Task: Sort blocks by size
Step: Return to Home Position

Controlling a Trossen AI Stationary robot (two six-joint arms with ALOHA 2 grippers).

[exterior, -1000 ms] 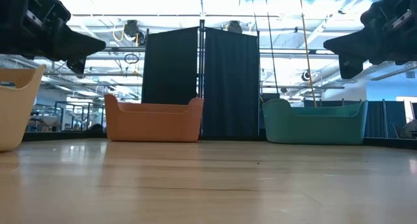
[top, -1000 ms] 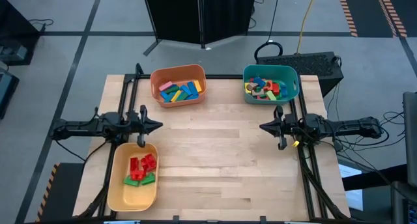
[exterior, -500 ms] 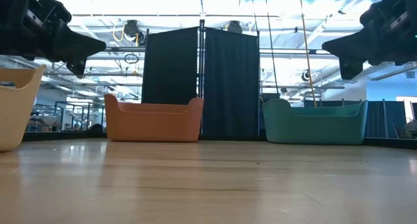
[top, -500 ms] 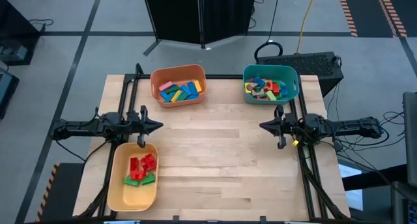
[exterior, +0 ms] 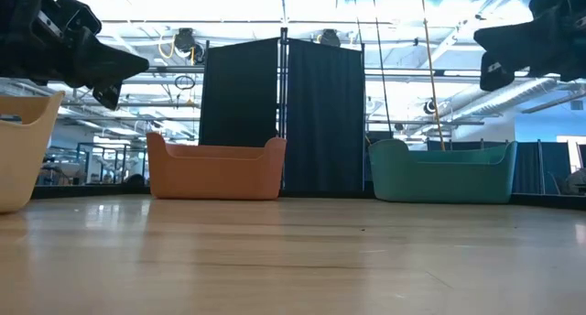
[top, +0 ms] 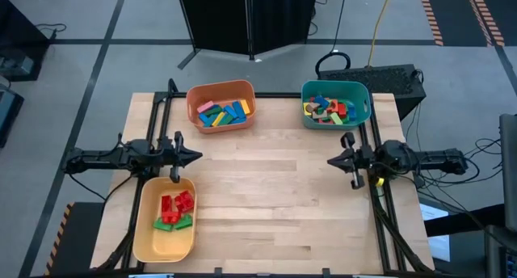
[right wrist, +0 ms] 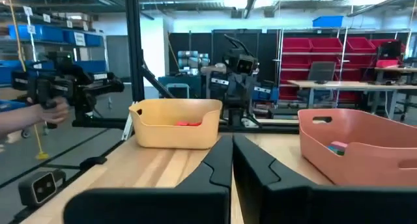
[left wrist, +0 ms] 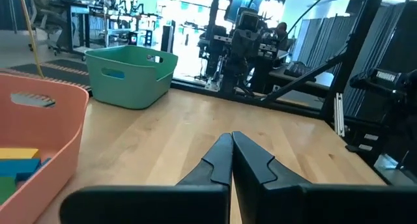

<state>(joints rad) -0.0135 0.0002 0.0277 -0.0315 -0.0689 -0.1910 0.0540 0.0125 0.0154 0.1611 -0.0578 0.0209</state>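
Note:
The blocks lie in three bins. Long blue, green, pink and yellow bars [top: 223,113] fill the orange bin [top: 194,116] at the far left. Small mixed pieces [top: 328,108] lie in the teal bin [top: 365,108] at the far right. Red and green blocks [top: 176,210] sit in the yellow bin [top: 157,246] at the near left. My left gripper [top: 199,157] is shut at the table's left edge, above the yellow bin's far end. My right gripper [top: 329,160] is shut at the right edge. Both point level toward the table's middle and hold nothing.
The bare wooden tabletop [top: 266,197] stretches between the two arms. Black frame rails [top: 380,221] run along both side edges. A dark curtain [exterior: 284,114] stands beyond the far edge. In the right wrist view a person's hand [right wrist: 45,113] shows off the table, in the room beyond.
My right gripper has drawn back a little toward the table's right edge, risen in the low view and rolled about its own axis. It stays shut. The blocks and bins lie as before.

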